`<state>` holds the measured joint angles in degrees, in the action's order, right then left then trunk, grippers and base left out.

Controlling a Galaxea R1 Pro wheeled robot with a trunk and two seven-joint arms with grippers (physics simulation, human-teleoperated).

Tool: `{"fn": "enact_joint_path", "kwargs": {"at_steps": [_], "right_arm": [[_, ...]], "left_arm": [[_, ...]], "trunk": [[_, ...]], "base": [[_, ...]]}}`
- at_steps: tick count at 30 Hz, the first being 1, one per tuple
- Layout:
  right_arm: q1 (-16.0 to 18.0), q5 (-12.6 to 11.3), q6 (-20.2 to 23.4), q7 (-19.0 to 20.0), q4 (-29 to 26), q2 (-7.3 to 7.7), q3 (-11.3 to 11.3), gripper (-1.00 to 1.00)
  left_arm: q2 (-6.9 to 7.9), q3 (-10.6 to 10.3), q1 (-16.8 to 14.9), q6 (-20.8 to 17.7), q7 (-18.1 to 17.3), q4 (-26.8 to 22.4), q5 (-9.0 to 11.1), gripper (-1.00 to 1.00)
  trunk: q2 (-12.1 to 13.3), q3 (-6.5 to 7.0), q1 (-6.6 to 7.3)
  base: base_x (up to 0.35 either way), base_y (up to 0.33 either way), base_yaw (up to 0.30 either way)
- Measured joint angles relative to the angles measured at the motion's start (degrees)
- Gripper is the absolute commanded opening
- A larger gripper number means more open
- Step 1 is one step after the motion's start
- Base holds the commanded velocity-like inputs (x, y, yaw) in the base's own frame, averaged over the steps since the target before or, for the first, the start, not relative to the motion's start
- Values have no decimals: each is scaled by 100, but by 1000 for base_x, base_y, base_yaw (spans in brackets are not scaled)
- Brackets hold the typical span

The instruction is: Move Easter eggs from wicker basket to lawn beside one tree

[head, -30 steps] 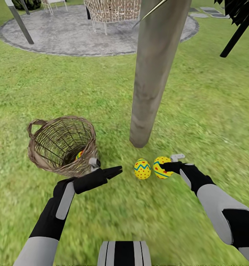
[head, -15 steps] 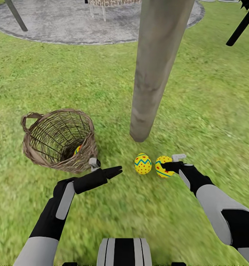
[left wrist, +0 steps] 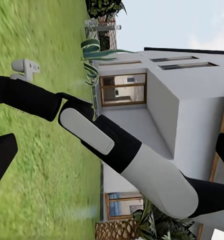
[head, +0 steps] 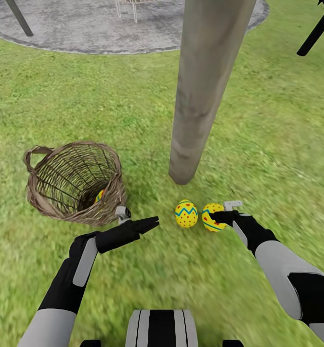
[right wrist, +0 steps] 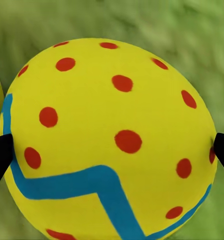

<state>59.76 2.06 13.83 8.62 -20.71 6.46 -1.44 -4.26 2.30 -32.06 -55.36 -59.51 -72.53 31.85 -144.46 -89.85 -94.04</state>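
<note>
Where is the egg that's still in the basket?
In the head view, the small yellow painted egg sits low inside the round brown wicker basket, on the lawn left of the grey-beige tree trunk.

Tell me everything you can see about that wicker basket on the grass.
The wicker basket is round and brown, loosely woven, so that grass shows through its walls, with a thick braided rim and a small loop handle at its far left side. It sits on the lawn, tipped so its open mouth faces the camera, left of the tree trunk. One yellow painted egg peeks from its bottom. The left gripper hovers just beside its near right rim, not touching it.
</note>
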Motion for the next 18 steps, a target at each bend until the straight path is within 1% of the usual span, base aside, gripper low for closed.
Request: {"fn": "enact_joint_path", "kwargs": {"at_steps": [1,3,5,7,12,14,18], "right_arm": [[0,0,0,0,0,-1,0,-100],[0,0,0,0,0,1,0,-100],[0,0,0,0,0,1,0,-100],[0,0,0,0,-6,1,0,-100],[5,-3,11,0,-26,1,9,-100],[5,-1,30,-1,-132,2,-3,-100],[6,8,16,9,-127,2,0,-100]], "left_arm": [[0,-2,0,0,0,-4,2,100],[0,-9,0,1,5,-26,-1,100],[0,-7,0,-1,2,-32,2,100],[0,-10,0,1,4,-33,-1,100],[0,-7,0,-1,0,-33,6,100],[0,-10,1,0,3,-34,1,100],[1,-3,1,-1,1,-34,7,100]], "trunk": [[0,0,-1],[-2,-44,-6],[-2,-44,-6],[-5,-88,-12],[-7,-110,-12],[-10,-154,-17],[-10,-154,-16]], "base": [[1,0,0],[0,0,0],[0,0,0],[0,0,0],[0,0,0],[0,0,0],[0,0,0]]}}
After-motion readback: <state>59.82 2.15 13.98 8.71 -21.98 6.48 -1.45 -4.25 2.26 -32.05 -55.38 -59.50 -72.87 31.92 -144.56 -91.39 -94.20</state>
